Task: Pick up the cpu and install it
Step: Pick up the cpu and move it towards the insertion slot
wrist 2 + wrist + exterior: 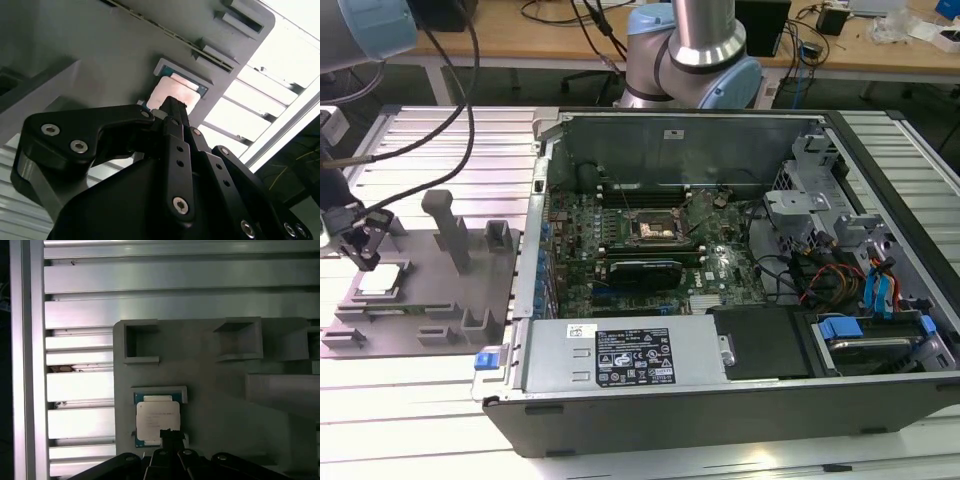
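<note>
Hovering over grey pegged plate at exterior view's left | gripper pinched together, empty | cpu flat in its recess, just below the tips, contact unclear.

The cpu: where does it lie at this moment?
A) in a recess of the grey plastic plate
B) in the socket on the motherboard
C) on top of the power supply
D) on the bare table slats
A: the cpu lies flat in a shallow recess of the grey plastic plate, outside the computer case.
</note>
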Controlling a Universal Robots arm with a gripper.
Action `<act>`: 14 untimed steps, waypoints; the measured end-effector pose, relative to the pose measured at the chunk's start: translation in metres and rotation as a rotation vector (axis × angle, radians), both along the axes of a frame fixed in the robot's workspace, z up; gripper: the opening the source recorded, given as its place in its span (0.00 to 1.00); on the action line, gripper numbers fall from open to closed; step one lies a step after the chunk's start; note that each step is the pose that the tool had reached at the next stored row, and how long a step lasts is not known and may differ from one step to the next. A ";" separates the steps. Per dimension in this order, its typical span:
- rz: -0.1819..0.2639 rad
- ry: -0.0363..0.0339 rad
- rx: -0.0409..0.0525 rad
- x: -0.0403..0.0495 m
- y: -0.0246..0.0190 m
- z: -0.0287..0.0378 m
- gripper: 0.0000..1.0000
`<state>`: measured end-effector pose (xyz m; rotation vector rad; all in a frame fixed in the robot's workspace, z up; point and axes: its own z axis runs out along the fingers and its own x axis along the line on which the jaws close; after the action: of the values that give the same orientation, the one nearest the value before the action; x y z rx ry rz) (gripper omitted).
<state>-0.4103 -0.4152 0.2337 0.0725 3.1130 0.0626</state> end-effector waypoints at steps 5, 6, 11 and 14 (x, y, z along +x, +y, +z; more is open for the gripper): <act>0.000 0.0044 0.0000 -0.0027 0.0000 -0.0106 0.11; 0.000 0.0047 -0.0001 -0.0033 0.0001 -0.0116 0.11; 0.000 0.0046 0.0000 -0.0041 0.0013 -0.0161 0.11; 0.000 0.0050 -0.0002 -0.0053 0.0023 -0.0183 0.11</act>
<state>-0.4156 -0.4129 0.2154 0.0728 3.1180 0.0622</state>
